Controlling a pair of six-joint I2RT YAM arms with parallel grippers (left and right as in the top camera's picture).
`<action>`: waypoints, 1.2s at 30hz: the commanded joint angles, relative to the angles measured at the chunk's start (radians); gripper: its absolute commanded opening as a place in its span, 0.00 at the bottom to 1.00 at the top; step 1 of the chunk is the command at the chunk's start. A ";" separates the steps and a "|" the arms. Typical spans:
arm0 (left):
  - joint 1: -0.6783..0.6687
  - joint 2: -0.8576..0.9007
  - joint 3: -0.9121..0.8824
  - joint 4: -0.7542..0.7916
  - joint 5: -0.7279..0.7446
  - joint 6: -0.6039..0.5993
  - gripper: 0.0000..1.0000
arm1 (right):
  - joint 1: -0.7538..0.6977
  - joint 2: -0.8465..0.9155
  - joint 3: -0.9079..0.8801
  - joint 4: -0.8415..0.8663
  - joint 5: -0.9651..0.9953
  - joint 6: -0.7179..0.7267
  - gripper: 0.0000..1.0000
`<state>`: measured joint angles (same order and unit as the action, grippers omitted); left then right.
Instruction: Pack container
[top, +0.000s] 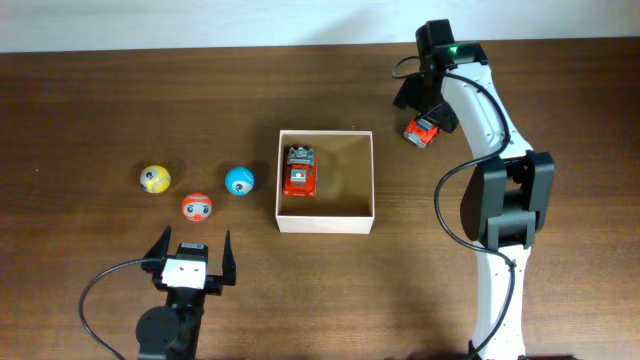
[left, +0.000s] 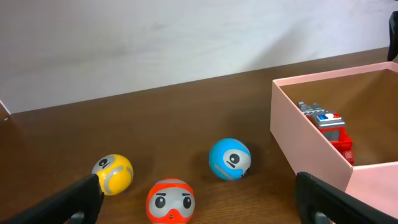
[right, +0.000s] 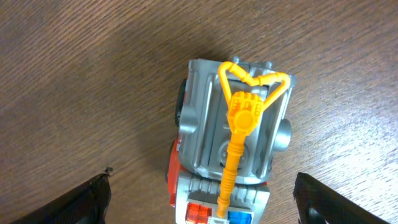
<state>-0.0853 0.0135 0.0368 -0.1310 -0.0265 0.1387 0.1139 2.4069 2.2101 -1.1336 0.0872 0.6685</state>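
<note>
The brown wooden table (top: 90, 110) bears the container (top: 325, 223), a square open-topped cardboard box at its middle. The left gripper (top: 194, 240) stands with its fingers wide apart, holding nothing. The right gripper (right: 205, 199) hangs over a toy fire truck (right: 230, 137) right of the box, fingers spread either side and clear of it (a yellow fitting lies on the truck's roof). Another red fire truck (top: 300, 171) lies inside, by the box's left wall. Left of the box sit a blue ball (top: 239, 181), a red ball (top: 197, 207) and a yellow ball (top: 155, 179).

Dark brown wood-grain table (top: 90, 110); plain pale wall (left: 186, 37) behind it; soft even light.
</note>
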 joint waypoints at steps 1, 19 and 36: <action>0.005 -0.008 -0.005 0.002 0.011 0.013 0.99 | -0.005 0.007 0.011 0.004 0.028 0.029 0.88; 0.005 -0.008 -0.005 0.002 0.011 0.013 0.99 | -0.031 0.054 0.011 0.039 0.083 0.016 0.88; 0.005 -0.008 -0.005 0.002 0.011 0.013 0.99 | -0.031 0.059 0.011 -0.011 0.083 -0.274 0.57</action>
<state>-0.0853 0.0135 0.0368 -0.1310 -0.0265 0.1387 0.0875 2.4535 2.2101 -1.1328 0.1429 0.5426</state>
